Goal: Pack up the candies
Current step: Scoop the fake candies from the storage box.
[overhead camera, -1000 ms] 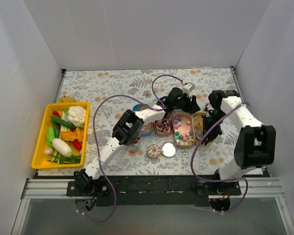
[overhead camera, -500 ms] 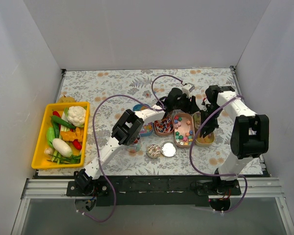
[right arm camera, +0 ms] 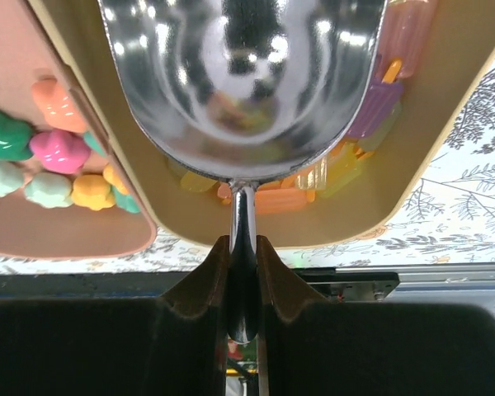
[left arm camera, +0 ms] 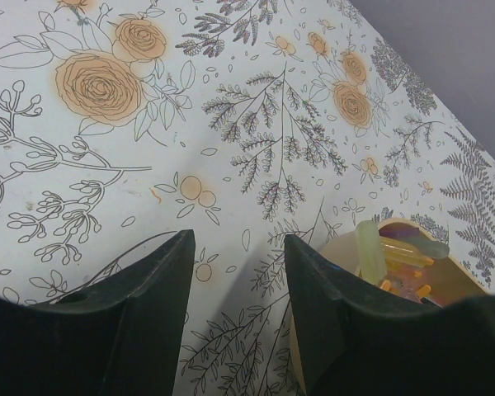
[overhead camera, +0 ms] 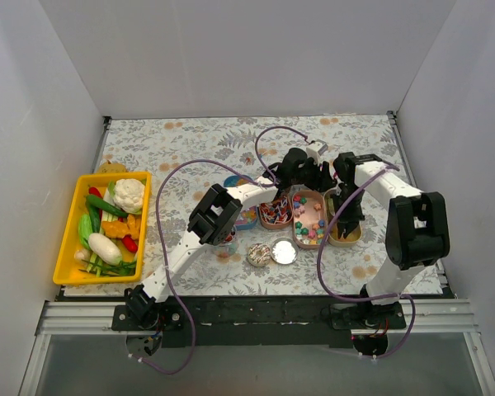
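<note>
Two grippers noted. Right gripper [right arm camera: 243,244] is clamped on the thin handle of a metal scoop [right arm camera: 243,74], whose bowl sits just ahead of the fingers, over the tan tray [right arm camera: 445,124]. Yellow-orange, pink and purple gummies [right arm camera: 371,107] lie under and beside the bowl; contact possible, view unclear. Pink tray [right arm camera: 66,233] with flower-shaped sweets [right arm camera: 58,150] lies left in its wrist view. Left gripper [left arm camera: 239,243] has fingers apart with nothing between, above the floral tablecloth [left arm camera: 107,165]; tan tray ahead-right.
</note>
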Available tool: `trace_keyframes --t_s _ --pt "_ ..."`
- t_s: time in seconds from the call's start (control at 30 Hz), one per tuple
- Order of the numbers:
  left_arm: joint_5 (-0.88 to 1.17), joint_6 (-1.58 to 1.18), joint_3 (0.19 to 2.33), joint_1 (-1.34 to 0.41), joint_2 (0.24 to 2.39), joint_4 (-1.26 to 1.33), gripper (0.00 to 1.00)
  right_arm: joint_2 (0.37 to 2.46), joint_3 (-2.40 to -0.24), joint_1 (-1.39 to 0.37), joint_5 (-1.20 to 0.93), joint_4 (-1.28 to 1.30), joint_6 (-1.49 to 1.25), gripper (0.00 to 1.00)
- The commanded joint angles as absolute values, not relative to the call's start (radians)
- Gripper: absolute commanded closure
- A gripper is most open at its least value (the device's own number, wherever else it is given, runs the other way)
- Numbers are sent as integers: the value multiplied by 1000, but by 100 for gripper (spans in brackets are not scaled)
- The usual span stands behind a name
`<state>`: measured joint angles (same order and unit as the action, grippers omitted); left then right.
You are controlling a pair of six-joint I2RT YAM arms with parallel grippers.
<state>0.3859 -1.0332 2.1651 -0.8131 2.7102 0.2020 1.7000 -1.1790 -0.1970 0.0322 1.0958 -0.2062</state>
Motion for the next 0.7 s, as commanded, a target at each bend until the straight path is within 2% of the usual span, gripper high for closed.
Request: trace_keyframes --t_s 0.0,0.23,0.67 --pt "426 -1037 2151 -828 2651 100 52 1657 -1140 -225 149 994 -213 99" --pt "434 -1031 2146 -828 2637 95 53 1589 -1083 -242 221 919 -236 99" --pt "434 -1061 2181 -818 2638 90 53 1491 -1040 -262 189 920 -221 99"
